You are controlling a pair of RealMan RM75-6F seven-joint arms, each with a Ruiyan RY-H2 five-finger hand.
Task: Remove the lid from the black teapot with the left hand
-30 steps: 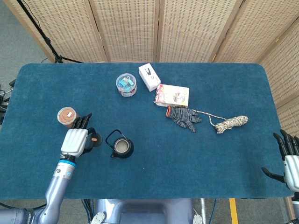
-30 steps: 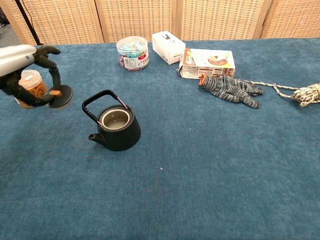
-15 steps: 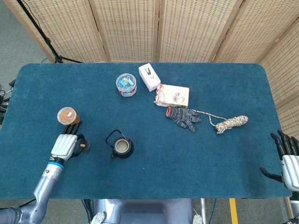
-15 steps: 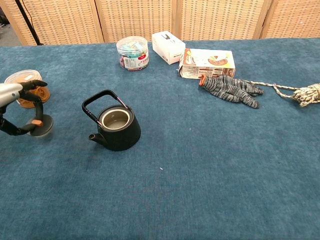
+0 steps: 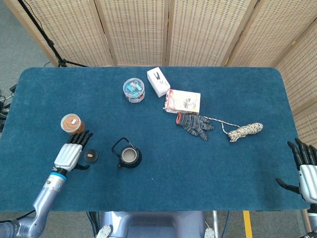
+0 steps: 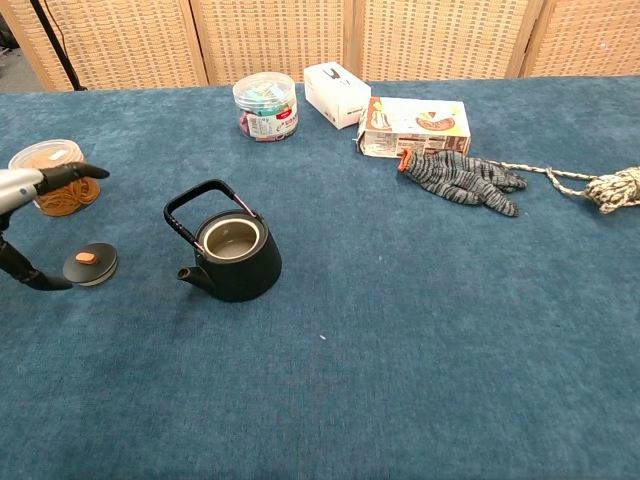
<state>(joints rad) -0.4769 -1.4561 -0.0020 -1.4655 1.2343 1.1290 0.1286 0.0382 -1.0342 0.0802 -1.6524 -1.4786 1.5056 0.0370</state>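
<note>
Lid [image 6: 90, 264] off and lying flat on the left part of the tabletop, beside the open teapot [image 6: 233, 254]. Left robot hand [image 5: 72, 152] spread wide, empty. Job looks done.

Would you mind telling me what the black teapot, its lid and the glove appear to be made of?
Black teapot: matte black, thick-walled, probably cast iron, with a pale lining inside.
Lid: same dull dark finish, likely iron, with an orange knob of unclear material.
Glove: knitted grey-black yarn, visibly ribbed.
</note>
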